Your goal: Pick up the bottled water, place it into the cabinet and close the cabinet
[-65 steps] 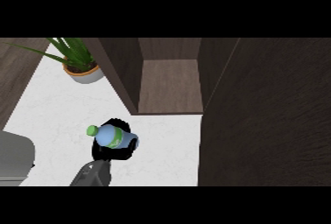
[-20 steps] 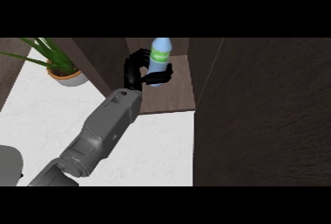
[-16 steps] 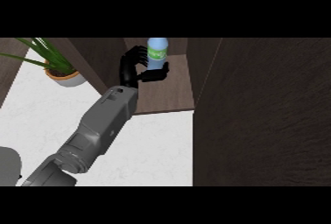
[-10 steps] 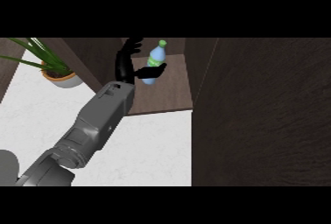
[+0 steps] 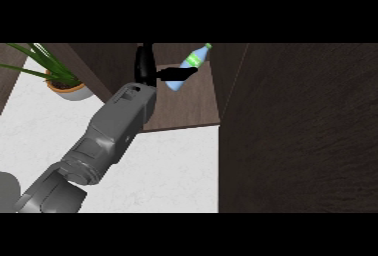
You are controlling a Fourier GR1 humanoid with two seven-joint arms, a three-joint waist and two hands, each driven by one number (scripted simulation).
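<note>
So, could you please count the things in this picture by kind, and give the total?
Bottled water: 1
Potted plant: 1
Cabinet: 1
Cabinet door: 1
Robot hand: 1
Total: 5

1 head view looks steeply down at the counter and cabinet.
</note>
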